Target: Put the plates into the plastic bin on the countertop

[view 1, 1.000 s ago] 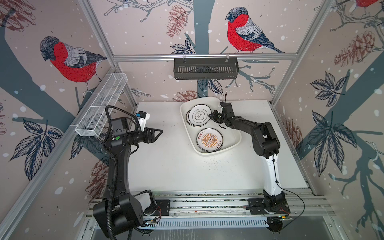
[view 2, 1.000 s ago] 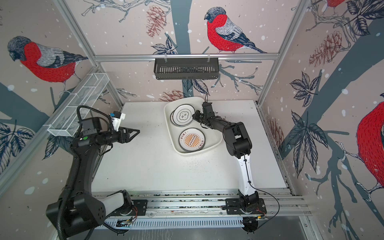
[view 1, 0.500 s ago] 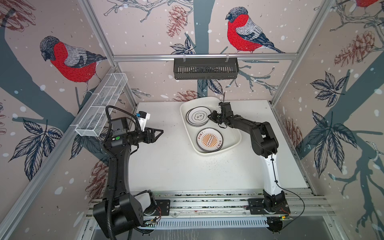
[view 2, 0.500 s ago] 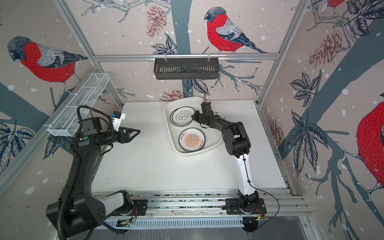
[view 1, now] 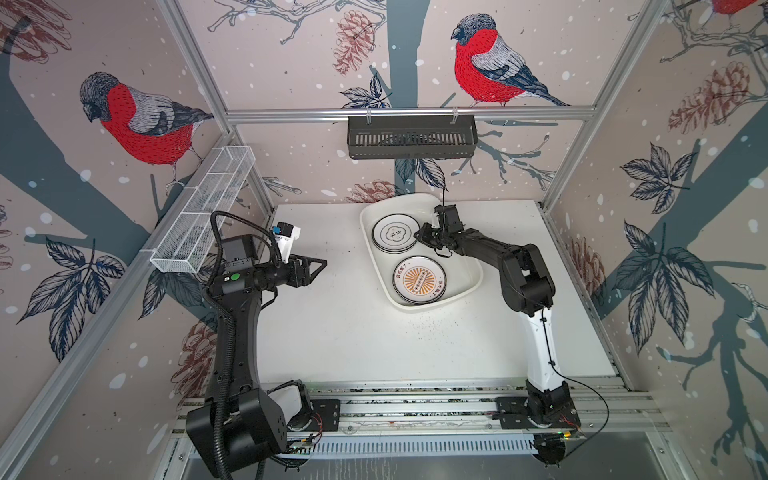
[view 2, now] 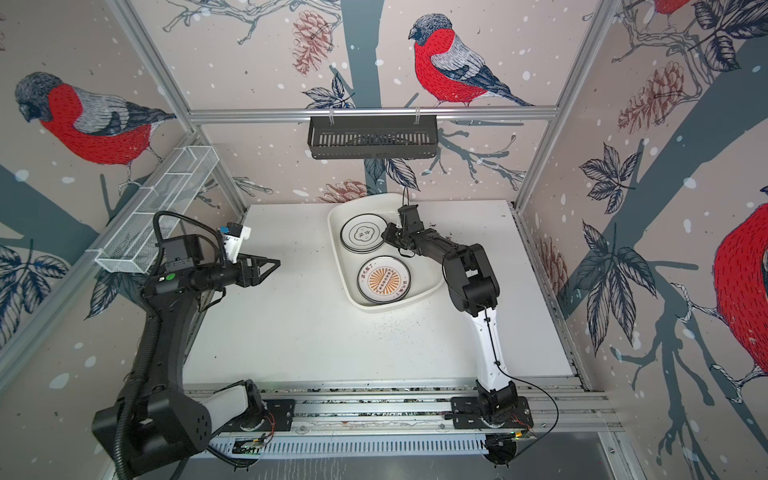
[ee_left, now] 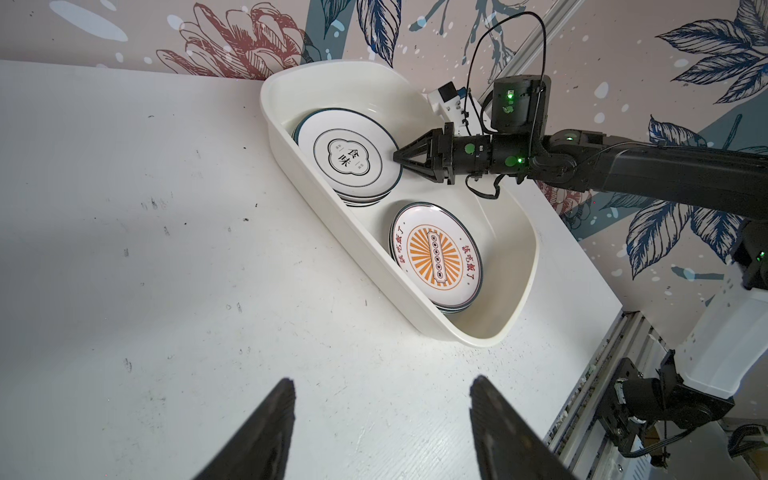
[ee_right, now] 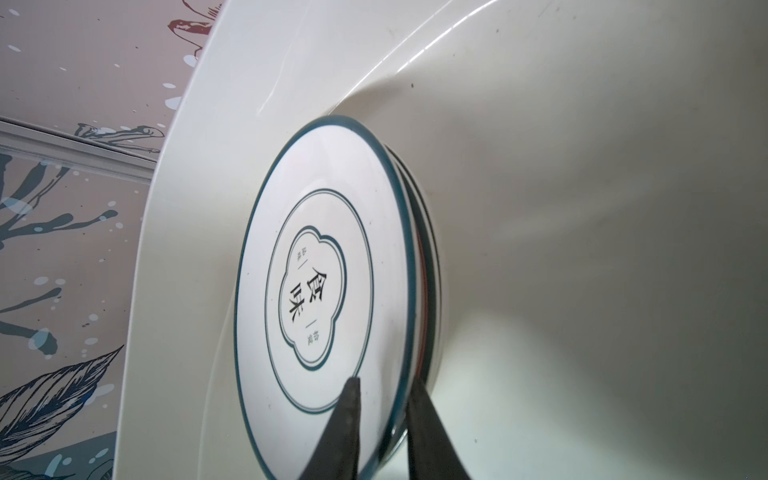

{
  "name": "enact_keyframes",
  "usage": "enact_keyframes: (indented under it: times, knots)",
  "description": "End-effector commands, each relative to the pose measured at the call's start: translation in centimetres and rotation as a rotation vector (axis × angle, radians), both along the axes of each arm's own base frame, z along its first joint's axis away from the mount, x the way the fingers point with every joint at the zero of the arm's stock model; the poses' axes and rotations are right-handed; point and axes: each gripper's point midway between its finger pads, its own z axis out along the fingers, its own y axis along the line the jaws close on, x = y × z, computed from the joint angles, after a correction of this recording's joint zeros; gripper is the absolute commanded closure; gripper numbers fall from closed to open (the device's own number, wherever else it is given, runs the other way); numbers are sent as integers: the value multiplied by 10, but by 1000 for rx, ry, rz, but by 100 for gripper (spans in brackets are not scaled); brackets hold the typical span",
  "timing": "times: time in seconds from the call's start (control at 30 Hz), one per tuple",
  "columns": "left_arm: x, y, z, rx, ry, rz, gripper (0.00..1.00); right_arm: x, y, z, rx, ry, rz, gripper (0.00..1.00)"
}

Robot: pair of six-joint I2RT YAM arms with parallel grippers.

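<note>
From my remote seat, in both top views the plastic bin (view 1: 465, 270) sat toward one o'clock on the countertop (view 1: 353, 332). It held two piles of plates: the emblem plate (view 1: 395, 233) on top at the bin's eleven o'clock end and the sunburst plate (view 1: 419, 280) at its five o'clock end. The right gripper (ee_right: 384, 380) straddled the emblem plate's three o'clock rim with its jaws narrowly parted. I could not tell whether they pinched it. The left gripper (ee_left: 382, 415) hovered at nine o'clock over bare countertop, jaws spread wide and empty.
</note>
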Motion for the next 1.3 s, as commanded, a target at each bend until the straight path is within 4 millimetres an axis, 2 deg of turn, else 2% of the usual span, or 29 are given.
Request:
enact_keyframes:
  times: [0.0,0.5,0.63,0.77,0.93,1.03,1.13,1.2,1.27]
  knots:
    - [0,-2,3,4,-30,-21,33,1,0,2,-19,-23,3,77]
    - [-3,-2,6,23,-44,-21,31,2,1,5,-38,-21,4,77]
    - [-4,-2,7,38,-53,-21,28,3,1,14,-39,-38,5,77]
    - [-4,1,8,69,-78,-6,18,-1,-5,33,-54,-69,-2,75]
    - [-7,7,2,121,-89,23,13,-20,-12,61,-38,-110,5,75]
    - [-9,8,3,144,-111,40,9,-42,-15,76,-34,-146,19,75]
    - [-5,18,7,181,-136,108,7,-66,-21,93,-33,-198,37,75]
    - [-2,25,13,209,-166,154,6,-82,-29,105,-39,-236,43,74]
    - [-2,28,9,215,-177,187,2,-97,-38,116,-50,-275,45,74]
